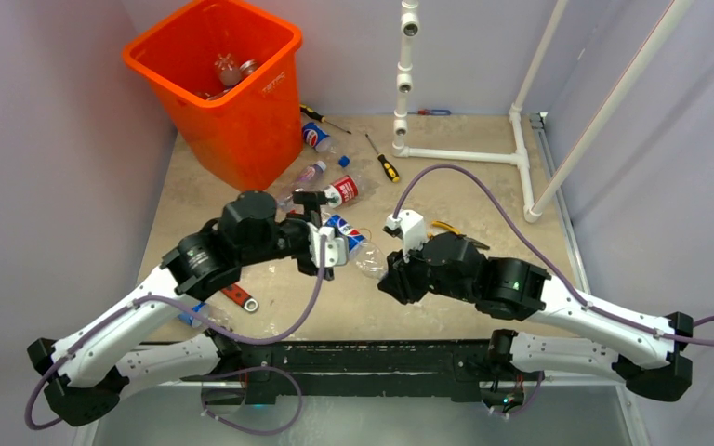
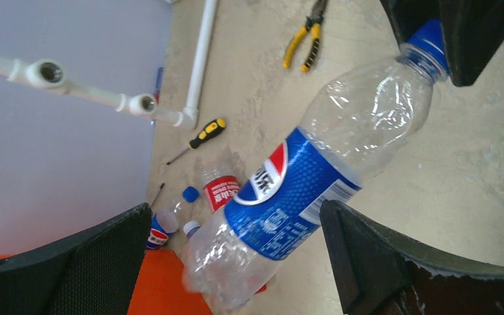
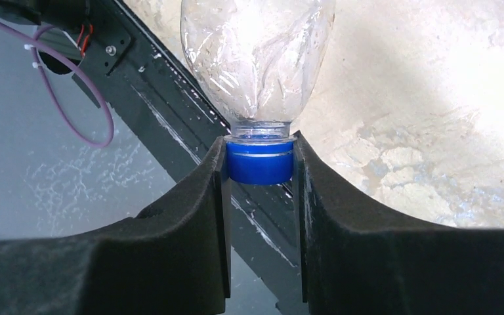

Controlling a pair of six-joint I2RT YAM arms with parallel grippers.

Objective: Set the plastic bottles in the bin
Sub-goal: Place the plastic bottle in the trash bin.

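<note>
Item: plastic bottle (image 2: 302,184), clear, crumpled, blue label with red-white-blue emblem, blue cap (image 3: 260,159). Location: mid-desk, between the two arms, well short of the bin; it hangs clear of the surface. Held by: right fingers (image 3: 315,197), closed tight on the cap from both sides, body pointing away from the wrist. Left fingers (image 2: 361,256): spread fully wide, one on each side of the labelled body, gripping nothing; contact with the bottle not clear. Bin (image 1: 242,130): bright orange, square mouth, far left corner of the desk (image 1: 483,200), with several bottles (image 1: 228,70) lying in its bottom. Loose bottles near the bin's front: one with a red label (image 1: 342,190), one clear with a blue cap (image 1: 305,177), one with a blue label (image 1: 317,137) just beside the bin wall. Tools: yellow-and-black screwdriver (image 1: 383,160) right of those bottles; yellow-handled pliers (image 2: 307,36) farther right; red-handled wrench (image 1: 239,297) close to the left arm. White pipe frame (image 1: 465,153): standing along the far right part of the desk.
</note>
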